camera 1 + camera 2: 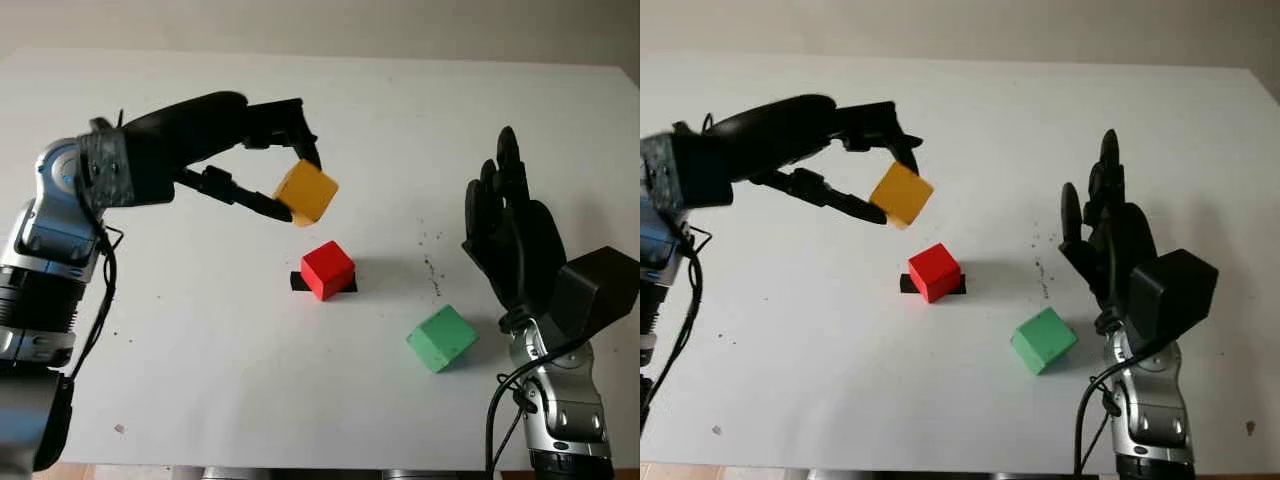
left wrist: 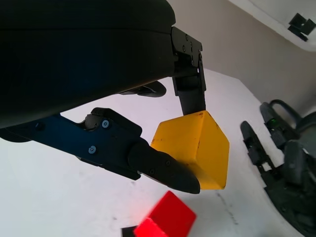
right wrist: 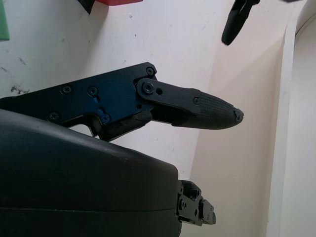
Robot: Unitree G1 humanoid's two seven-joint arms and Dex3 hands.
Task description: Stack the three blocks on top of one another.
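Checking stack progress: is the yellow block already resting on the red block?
No, the left hand holds the yellow block in the air above the red block.

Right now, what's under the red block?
The red block sits on a small black marker on the white table; the marker's ends poke out either side, its middle is covered. The left hand holds the yellow block above it, not touching.

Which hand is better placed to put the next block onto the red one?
Left. The left hand already grips the yellow block in the air just beyond the red block; the right hand is open, beside the green block.
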